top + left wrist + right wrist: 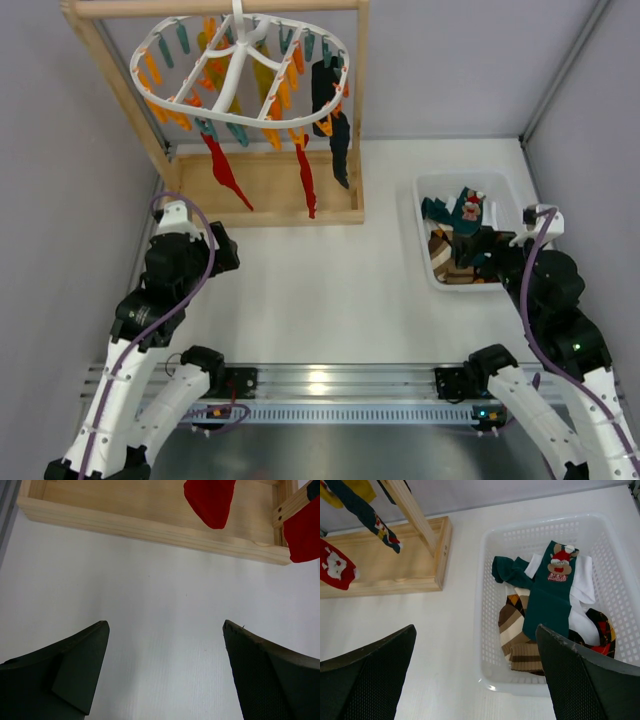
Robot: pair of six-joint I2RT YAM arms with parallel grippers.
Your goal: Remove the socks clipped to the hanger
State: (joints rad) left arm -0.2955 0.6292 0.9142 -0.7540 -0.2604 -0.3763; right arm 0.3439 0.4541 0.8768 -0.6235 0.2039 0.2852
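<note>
Socks (305, 180) hang lengthwise down from the hanger (228, 78), up and ahead of the left end effector (165, 627), the nearer one; both it and the right end effector (476, 629) are spread, holding nothing

Ahead of the left gripper (165, 625), two red socks (210, 500) are cut by the top and right edges, only toes showing. Right of the right gripper (475, 627), the basket (481, 587) runs out of frame.
</note>
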